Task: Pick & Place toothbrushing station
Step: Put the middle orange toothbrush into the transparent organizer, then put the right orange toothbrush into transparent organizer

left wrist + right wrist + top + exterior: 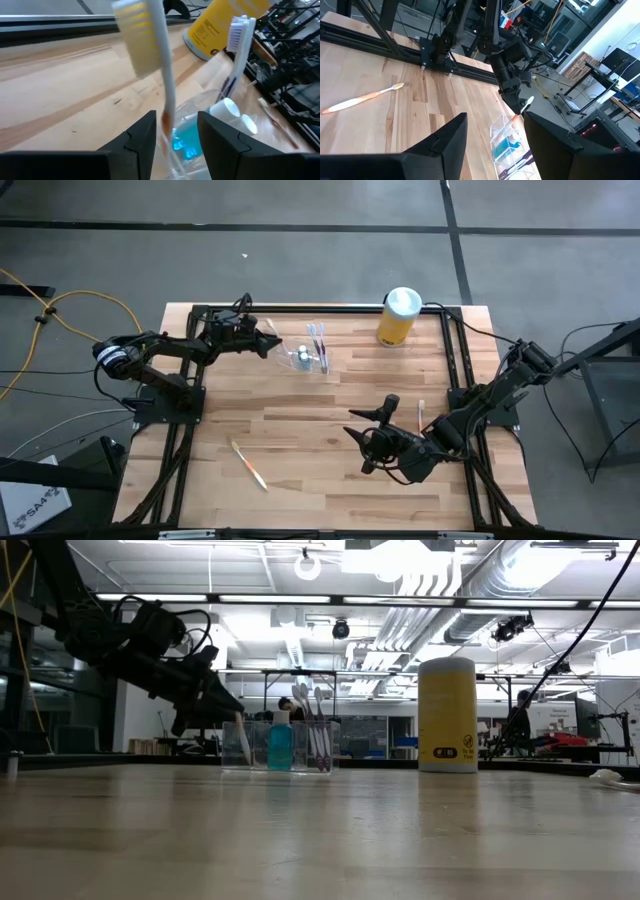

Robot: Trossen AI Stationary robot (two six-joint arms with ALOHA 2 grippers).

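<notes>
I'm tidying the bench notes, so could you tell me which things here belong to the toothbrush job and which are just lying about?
In the job:
- clear holder
- white toothbrush between the left gripper's fingers
- loose toothbrush
- left gripper

Lying about:
- yellow canister
- right gripper, waiting, open

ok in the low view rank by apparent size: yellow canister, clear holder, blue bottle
1. yellow canister
2. clear holder, though its faint outline makes the gap with the canister unsure
3. blue bottle
</notes>
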